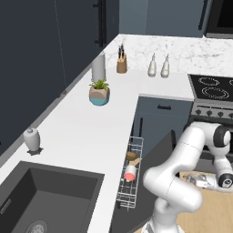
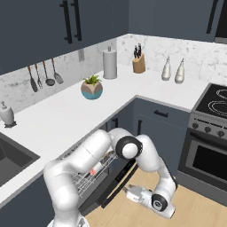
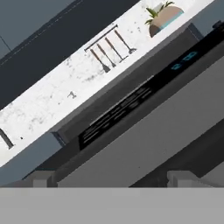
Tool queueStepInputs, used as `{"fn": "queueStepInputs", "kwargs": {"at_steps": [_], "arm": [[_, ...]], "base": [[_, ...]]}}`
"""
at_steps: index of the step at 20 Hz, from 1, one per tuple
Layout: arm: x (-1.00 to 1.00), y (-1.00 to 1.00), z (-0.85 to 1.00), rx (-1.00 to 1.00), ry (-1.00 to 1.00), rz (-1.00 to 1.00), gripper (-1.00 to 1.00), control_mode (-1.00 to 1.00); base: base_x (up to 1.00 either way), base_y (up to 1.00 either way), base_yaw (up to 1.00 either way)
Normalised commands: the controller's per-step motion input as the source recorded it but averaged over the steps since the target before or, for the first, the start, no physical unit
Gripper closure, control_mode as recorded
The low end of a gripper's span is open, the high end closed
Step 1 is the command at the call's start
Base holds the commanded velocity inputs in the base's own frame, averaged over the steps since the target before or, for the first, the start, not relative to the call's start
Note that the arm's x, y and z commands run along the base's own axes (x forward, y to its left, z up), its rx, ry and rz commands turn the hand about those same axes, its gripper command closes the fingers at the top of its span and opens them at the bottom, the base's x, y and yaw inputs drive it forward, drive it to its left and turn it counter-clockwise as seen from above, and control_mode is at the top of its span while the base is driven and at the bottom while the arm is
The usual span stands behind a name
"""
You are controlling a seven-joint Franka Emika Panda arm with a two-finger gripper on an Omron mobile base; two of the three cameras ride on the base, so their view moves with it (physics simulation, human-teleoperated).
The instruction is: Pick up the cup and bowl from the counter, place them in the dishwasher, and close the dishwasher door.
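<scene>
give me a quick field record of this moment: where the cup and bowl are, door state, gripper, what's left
cup: in the white wire rack, salmon end showing
bowl: in the same rack, just behind the cup
dishwasher door: partly open, tilted
gripper: low by the door's outer edge, over the wooden floor; jaw state unclear
counter: plant pot on it
left to do: close the door

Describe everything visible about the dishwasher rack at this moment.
The dishwasher rack is a white wire basket, pulled out over the half-lowered dark grey dishwasher door just below the counter edge. It holds the tan bowl toward the back and the whitish cup, lying with its red end showing, in front of it. The arm partly hides it in the right base view.
</scene>
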Motion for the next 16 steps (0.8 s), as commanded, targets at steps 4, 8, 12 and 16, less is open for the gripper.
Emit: {"fn": "queueStepInputs", "kwargs": {"at_steps": [4,8,12,16], "arm": [[0.13,0.06,-0.56,0.11,0.16,0.0,-1.0,-1.0],[0.19,0.03,-0.85,0.07,0.11,0.0,-1.0,-1.0],[0.19,0.0,-0.95,0.08,0.1,0.0,-1.0,-1.0],[0.04,0.36,-0.44,0.15,-0.06,0.0,-1.0,-1.0]], "base": [[0.0,0.0,0.0],[0.0,0.0,0.0],[0.0,0.0,0.0],[0.0,0.0,0.0]]}}
